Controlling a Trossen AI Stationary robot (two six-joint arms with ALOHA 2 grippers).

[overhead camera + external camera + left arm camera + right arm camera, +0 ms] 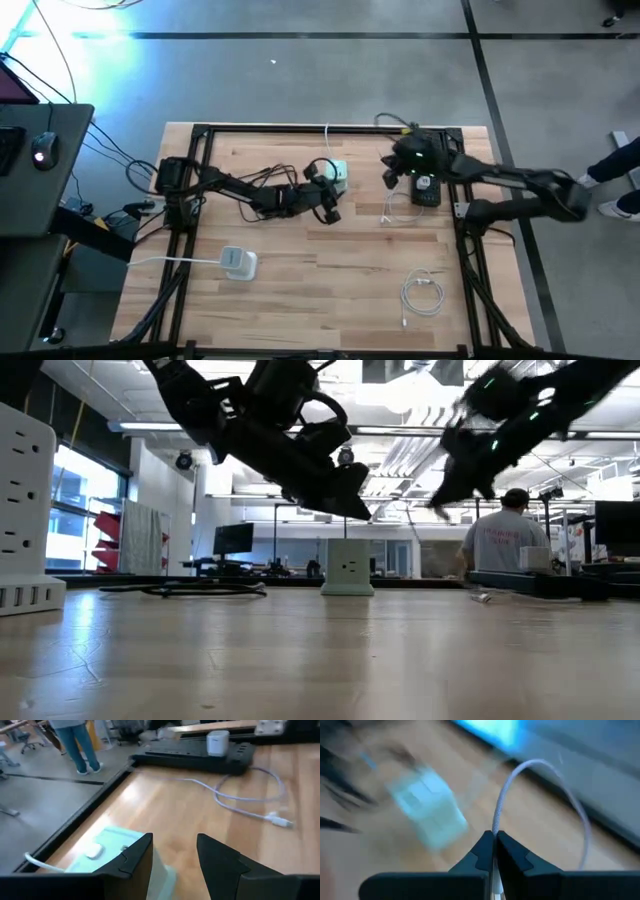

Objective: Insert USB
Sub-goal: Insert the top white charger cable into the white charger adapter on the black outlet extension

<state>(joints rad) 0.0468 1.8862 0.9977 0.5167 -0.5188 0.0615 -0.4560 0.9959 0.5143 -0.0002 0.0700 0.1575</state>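
The right claw [494,851] is pinched tight on the white cable [530,775], lifting its end so it can reach the small white charger block [338,176] on the worktop [330,290]. The left claw [174,865] waits partly open beside that block, ready to steady it.

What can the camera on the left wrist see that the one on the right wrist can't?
Only the left wrist view shows a black power strip carrying a white adapter, a loose cable on the wood, and a person's legs beyond the table. Only the right wrist view shows the right pincer shut on a white cable. Both show the open left pincer, the pale outlet cube and wooden table.
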